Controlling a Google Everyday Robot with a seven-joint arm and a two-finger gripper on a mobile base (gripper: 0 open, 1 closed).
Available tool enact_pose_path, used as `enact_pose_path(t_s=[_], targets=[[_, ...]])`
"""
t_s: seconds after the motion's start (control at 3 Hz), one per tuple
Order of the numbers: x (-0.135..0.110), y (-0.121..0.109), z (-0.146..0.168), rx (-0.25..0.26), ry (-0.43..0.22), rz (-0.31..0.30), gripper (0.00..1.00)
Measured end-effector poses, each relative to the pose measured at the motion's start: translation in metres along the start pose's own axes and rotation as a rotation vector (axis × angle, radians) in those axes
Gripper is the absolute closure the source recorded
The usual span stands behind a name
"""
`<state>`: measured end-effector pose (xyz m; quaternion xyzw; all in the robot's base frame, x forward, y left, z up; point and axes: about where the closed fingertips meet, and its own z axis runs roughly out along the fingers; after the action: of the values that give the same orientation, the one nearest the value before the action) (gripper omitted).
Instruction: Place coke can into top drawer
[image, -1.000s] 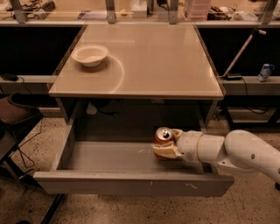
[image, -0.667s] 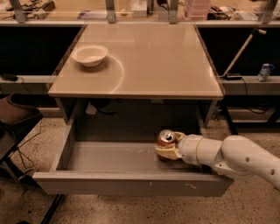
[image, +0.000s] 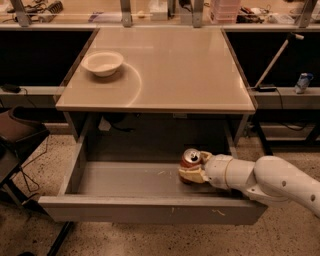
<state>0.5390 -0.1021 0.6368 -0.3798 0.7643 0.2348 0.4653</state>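
Note:
The top drawer (image: 150, 212) is pulled out wide below the beige table, its grey front panel toward me. The coke can (image: 191, 159), red with a silver top, stands upright inside the drawer at its right side, low near the drawer floor. My gripper (image: 191, 170) reaches in from the right on the white arm (image: 270, 180) and is opening at the coke can, its cream fingers (image: 192, 175) around the can's lower body.
A white bowl (image: 102, 62) sits at the back left of the table top (image: 170, 70). A dark chair (image: 17, 135) stands at the left. A stick and a small can (image: 302, 82) are on the shelf at the right.
The gripper with the can has moved slightly right and lower inside the drawer. The grip on the can is opening.

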Motion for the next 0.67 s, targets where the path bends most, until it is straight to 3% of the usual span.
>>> enact_pose_path(t_s=[0.67], targets=[[0.0000,0.0000,0.0000,0.000,0.000,0.000,0.11]])
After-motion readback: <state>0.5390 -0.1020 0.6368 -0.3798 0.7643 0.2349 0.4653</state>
